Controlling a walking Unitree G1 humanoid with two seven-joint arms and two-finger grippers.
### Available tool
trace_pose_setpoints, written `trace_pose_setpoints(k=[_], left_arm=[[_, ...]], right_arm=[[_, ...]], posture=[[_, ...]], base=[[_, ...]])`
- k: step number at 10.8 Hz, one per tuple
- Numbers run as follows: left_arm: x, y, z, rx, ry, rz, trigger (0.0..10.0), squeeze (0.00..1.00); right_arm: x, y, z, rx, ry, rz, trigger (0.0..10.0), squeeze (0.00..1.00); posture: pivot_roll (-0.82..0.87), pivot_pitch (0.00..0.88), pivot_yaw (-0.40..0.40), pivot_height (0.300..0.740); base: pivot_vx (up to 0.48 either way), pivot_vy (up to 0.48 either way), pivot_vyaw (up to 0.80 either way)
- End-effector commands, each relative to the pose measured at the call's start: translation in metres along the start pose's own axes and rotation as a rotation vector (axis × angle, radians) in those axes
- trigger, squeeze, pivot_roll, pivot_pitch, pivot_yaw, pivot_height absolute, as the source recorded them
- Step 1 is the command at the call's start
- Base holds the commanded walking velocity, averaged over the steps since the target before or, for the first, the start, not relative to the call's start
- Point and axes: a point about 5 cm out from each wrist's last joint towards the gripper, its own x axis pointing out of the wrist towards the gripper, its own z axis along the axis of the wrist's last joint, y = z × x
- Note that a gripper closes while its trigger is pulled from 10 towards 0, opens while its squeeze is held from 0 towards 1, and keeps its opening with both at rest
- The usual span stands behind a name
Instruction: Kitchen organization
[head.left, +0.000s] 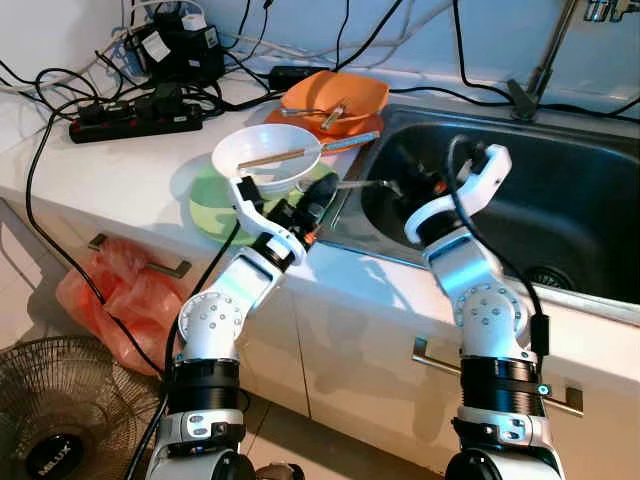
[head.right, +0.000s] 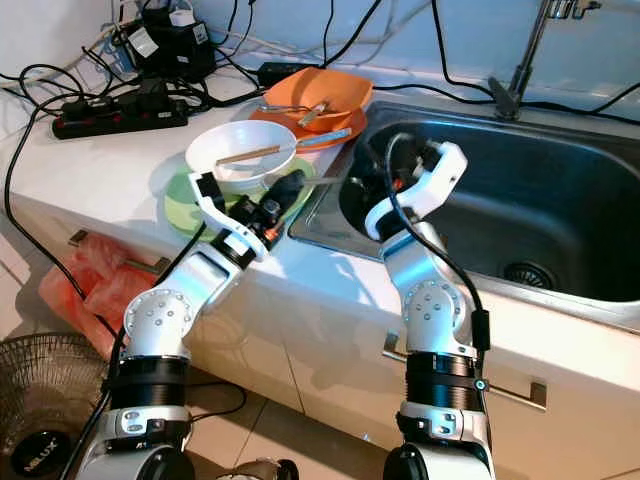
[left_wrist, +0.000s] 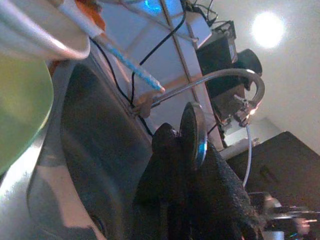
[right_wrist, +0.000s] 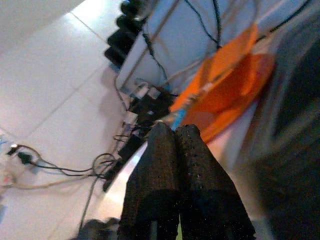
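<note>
Left gripper (head.left: 318, 200) clenched on a metal spoon (left_wrist: 194, 134), its handle reaching out over the sink's (head.left: 560, 215) near-left rim. Right gripper (right_wrist: 175, 134) pressed closed, holding nothing, raised over the sink's left side. White bowl (head.left: 266, 157) with chopsticks sits on a green plate (head.left: 215, 205); orange dishes (head.left: 335, 98) lie behind. Floor fan (head.left: 50, 462) hub reads "MELUX".

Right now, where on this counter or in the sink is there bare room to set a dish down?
The sink basin floor toward the drain looks bare. A strip of white counter lies free between the power strip and the green plate. Crowded: the corner by the white bowl and orange dishes, where the left hand holds a spoon.
</note>
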Motion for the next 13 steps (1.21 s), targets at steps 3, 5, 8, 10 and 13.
trace_pose_setpoints(k=[3,5,8,10,13], left_arm=[[0.004,-0.009,0.004,0.009,-0.008,-0.032,6.2,0.00],[0.005,-0.009,0.005,0.011,-0.014,-0.031,5.8,0.00],[0.005,-0.009,0.002,0.008,-0.008,-0.030,5.5,0.00],[0.005,-0.009,0.003,0.008,-0.007,-0.027,5.5,0.00],[0.005,-0.009,0.003,0.009,-0.008,-0.028,5.5,0.00]], right_arm=[[-0.003,-0.034,0.013,-0.120,-0.059,-0.167,10.0,0.00],[-0.006,-0.052,0.022,-0.200,-0.098,-0.272,10.0,0.00],[-0.006,-0.055,0.020,-0.248,-0.109,-0.288,10.0,1.00],[-0.006,-0.056,0.025,-0.432,-0.121,-0.295,10.0,1.00],[-0.008,-0.058,0.034,-0.646,-0.160,-0.305,10.0,1.00]], posture=[[0.05,0.031,0.089,0.740],[0.05,0.032,0.088,0.740],[0.05,0.036,0.090,0.740],[0.05,0.038,0.091,0.740],[0.05,0.035,0.091,0.740]], base=[[0.000,0.000,0.00],[0.000,0.000,0.00],[0.000,0.000,0.00],[0.000,0.000,0.00],[0.000,0.000,0.00]])
